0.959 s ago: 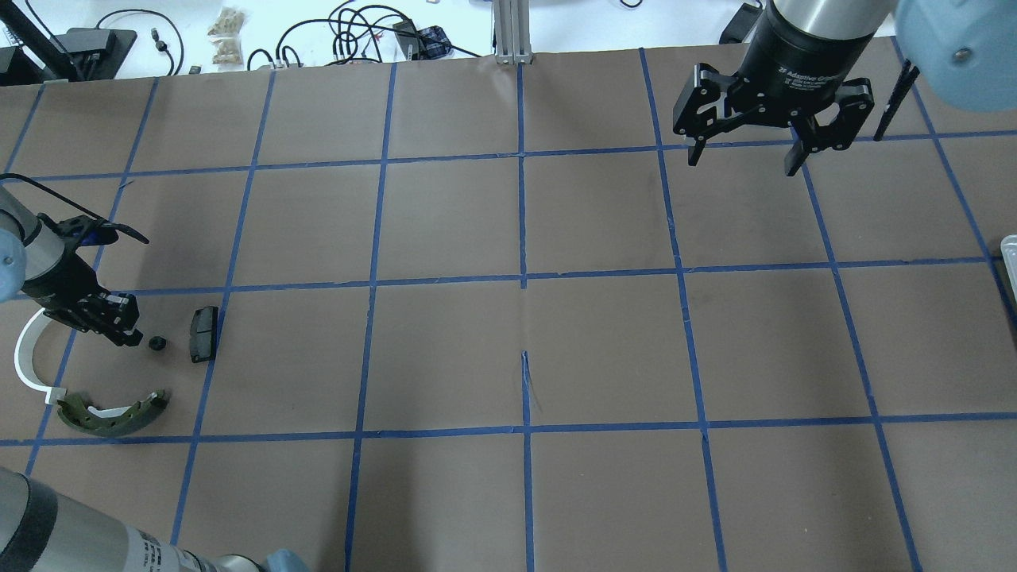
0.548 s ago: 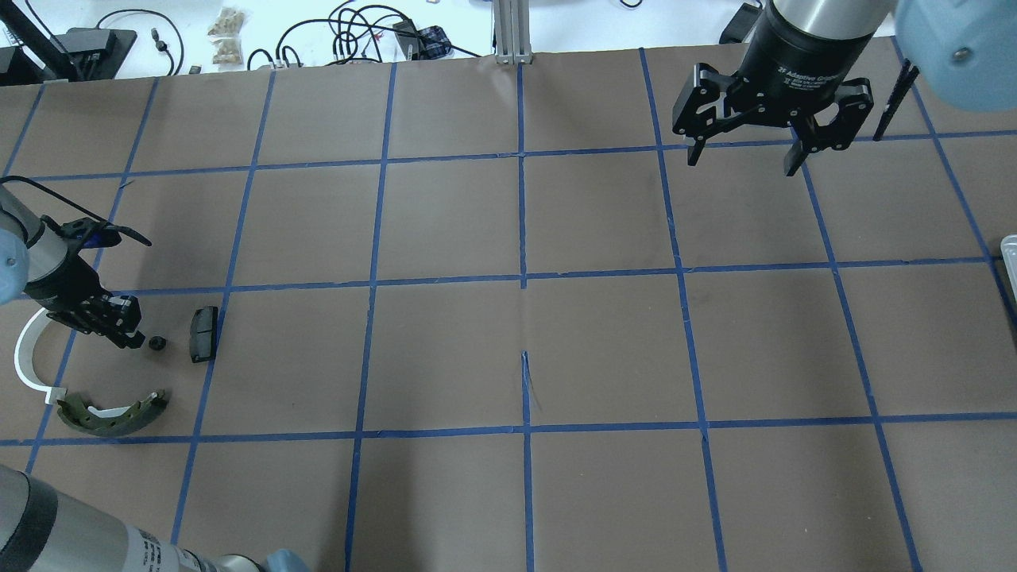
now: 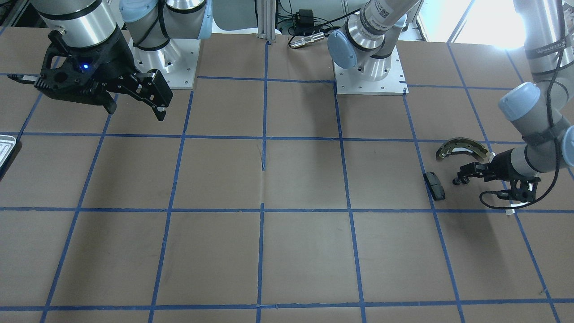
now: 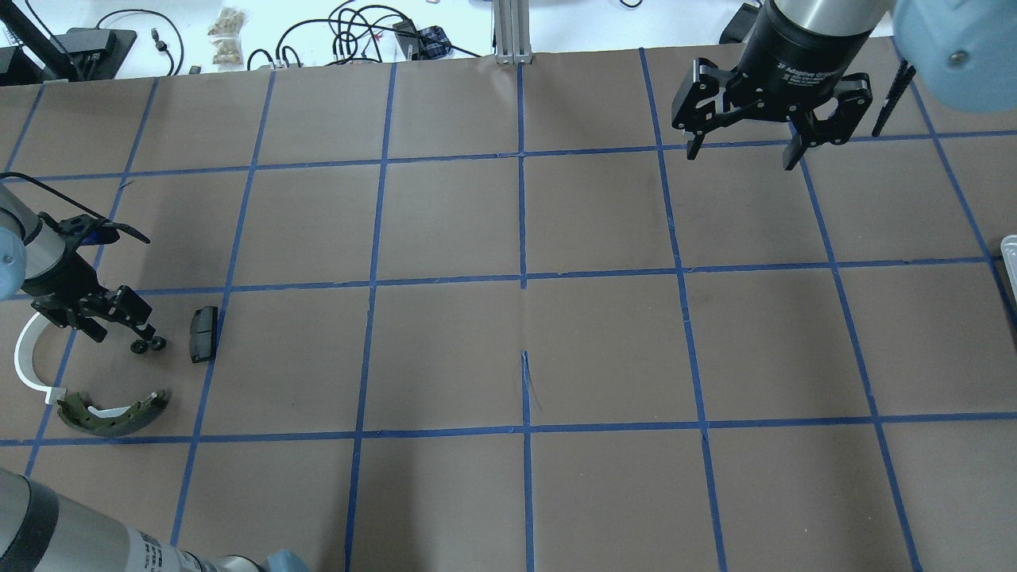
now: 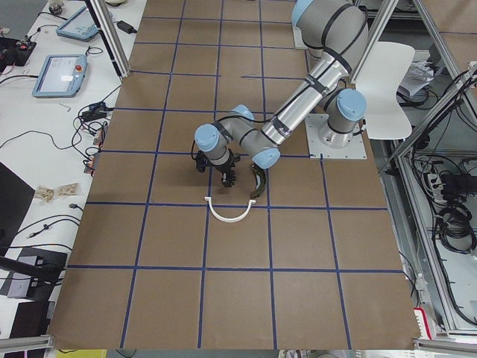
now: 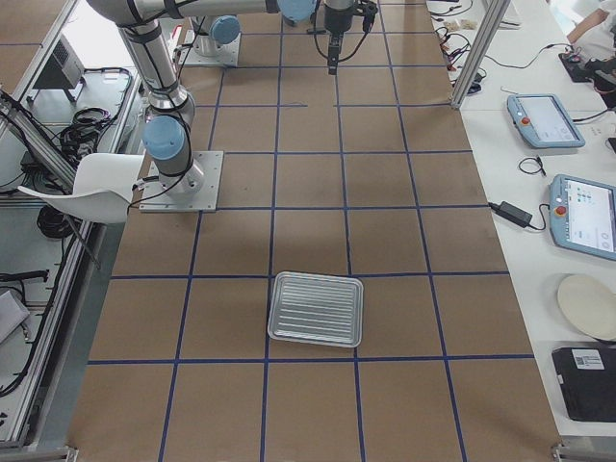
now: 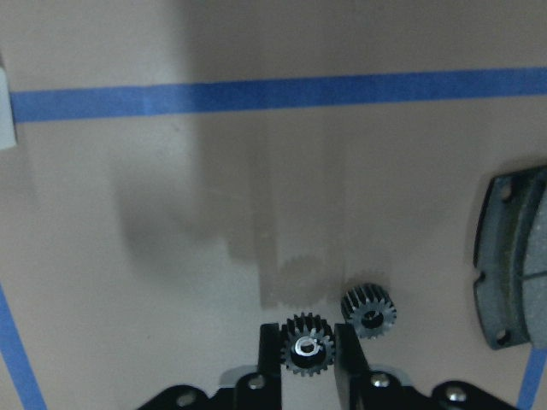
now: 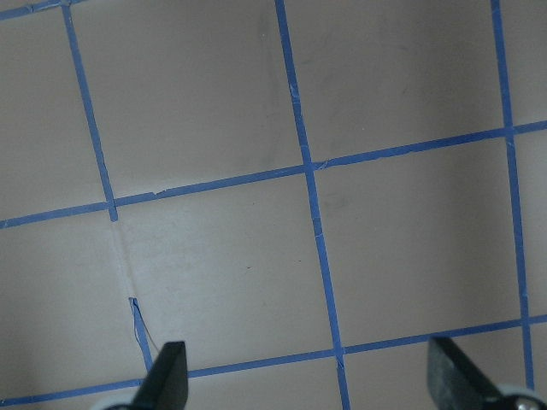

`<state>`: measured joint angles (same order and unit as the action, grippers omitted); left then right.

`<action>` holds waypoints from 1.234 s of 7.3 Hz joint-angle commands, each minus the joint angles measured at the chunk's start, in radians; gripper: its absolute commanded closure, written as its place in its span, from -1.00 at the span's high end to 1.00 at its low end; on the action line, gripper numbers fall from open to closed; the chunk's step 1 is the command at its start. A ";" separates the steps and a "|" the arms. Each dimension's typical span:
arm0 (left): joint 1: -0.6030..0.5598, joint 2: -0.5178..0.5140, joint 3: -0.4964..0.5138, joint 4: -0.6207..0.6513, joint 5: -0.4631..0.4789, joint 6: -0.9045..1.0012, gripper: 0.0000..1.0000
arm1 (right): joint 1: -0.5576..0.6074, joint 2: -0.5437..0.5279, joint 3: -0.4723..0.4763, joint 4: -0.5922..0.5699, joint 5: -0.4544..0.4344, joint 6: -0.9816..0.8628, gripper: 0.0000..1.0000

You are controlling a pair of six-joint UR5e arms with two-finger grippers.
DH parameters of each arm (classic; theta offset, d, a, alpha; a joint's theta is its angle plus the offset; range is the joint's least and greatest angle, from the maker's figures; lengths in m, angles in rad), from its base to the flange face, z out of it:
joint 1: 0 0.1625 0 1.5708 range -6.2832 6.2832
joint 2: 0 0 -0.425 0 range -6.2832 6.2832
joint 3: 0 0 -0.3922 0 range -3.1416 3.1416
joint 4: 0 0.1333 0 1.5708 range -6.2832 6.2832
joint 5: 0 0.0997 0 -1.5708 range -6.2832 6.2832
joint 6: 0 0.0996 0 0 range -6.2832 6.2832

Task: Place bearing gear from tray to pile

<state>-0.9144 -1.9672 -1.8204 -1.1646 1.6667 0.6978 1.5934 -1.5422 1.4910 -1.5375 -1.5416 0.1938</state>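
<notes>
My left gripper is opening around a small black bearing gear and letting it go on the table. A second gear lies on the table right beside it. The gripper is at the pile, with the black pad just past it, the white half-ring behind it and the brake shoe beside it. My right gripper is open and empty, high over the far right of the table. The tray lies at the table's right end.
Brown paper with a blue tape grid covers the table. The tray's edge shows at the right border of the overhead view. Cables and small items lie beyond the far edge. The arm bases stand at the robot's side.
My left gripper has opened wider beside the gear on the table. The gear it is letting go of now shows beside that one. The right gripper has barely moved.
</notes>
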 commanded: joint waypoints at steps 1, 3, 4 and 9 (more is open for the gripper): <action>-0.053 0.040 0.108 -0.127 -0.002 -0.032 0.83 | 0.000 -0.001 0.000 -0.001 0.000 0.001 1.00; -0.208 0.083 0.305 -0.347 -0.019 -0.180 0.95 | -0.001 -0.001 0.000 -0.007 -0.002 -0.001 1.00; -0.298 0.108 0.387 -0.436 -0.074 -0.263 1.00 | -0.001 0.001 0.000 -0.012 -0.002 -0.001 1.00; -0.671 0.224 0.412 -0.480 -0.111 -0.429 1.00 | 0.000 0.001 0.000 -0.013 -0.002 -0.002 1.00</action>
<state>-1.5279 -1.7752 -1.3859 -1.6370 1.5717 0.2897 1.5938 -1.5417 1.4910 -1.5506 -1.5432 0.1929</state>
